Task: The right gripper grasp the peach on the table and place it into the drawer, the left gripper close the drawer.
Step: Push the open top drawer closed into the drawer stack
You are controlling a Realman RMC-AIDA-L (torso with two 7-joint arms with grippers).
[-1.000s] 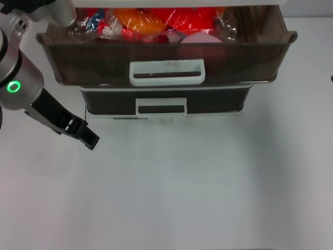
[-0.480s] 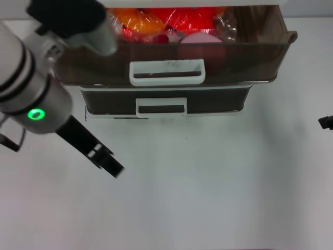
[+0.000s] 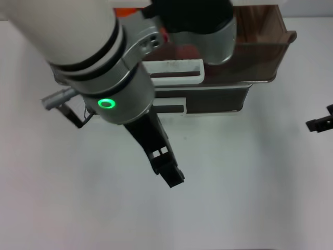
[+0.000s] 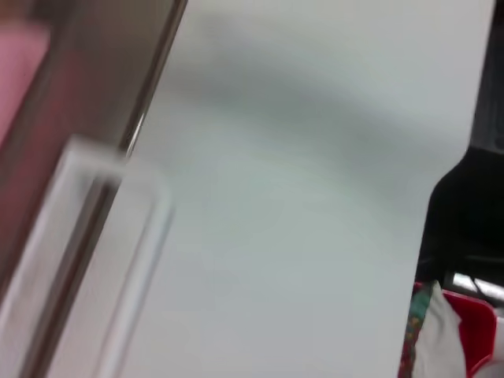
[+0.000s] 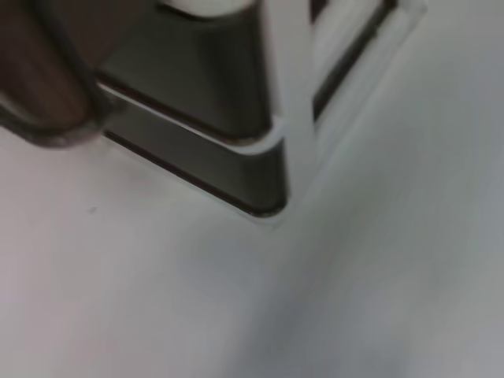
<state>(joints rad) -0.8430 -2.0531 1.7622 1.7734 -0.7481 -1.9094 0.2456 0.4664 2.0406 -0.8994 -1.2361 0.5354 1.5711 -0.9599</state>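
The drawer [image 3: 260, 49] stands pulled out at the top of the cabinet, and its white loop handle [image 3: 177, 73] shows under my left arm. My left gripper [image 3: 173, 177] hangs open over the white table [image 3: 250, 198], in front of the cabinet and below the handle, holding nothing. The thick arm with the green ring [image 3: 106, 103] hides most of the drawer's inside, so the peach does not show in the head view. In the left wrist view a pink blur, the peach [image 4: 20, 67], shows behind the drawer's brown front beside the handle [image 4: 87, 260]. My right gripper [image 3: 318, 124] sits at the table's far right edge.
A second, shut drawer [image 3: 218, 99] lies under the open one. The right wrist view shows the cabinet's lower corner [image 5: 256, 177] on the table. A red bin and white cloth appear at the edge of the left wrist view.
My left arm has swung in from the left across the cabinet's front, carrying its gripper right and toward me. The right gripper has edged a little farther into view.
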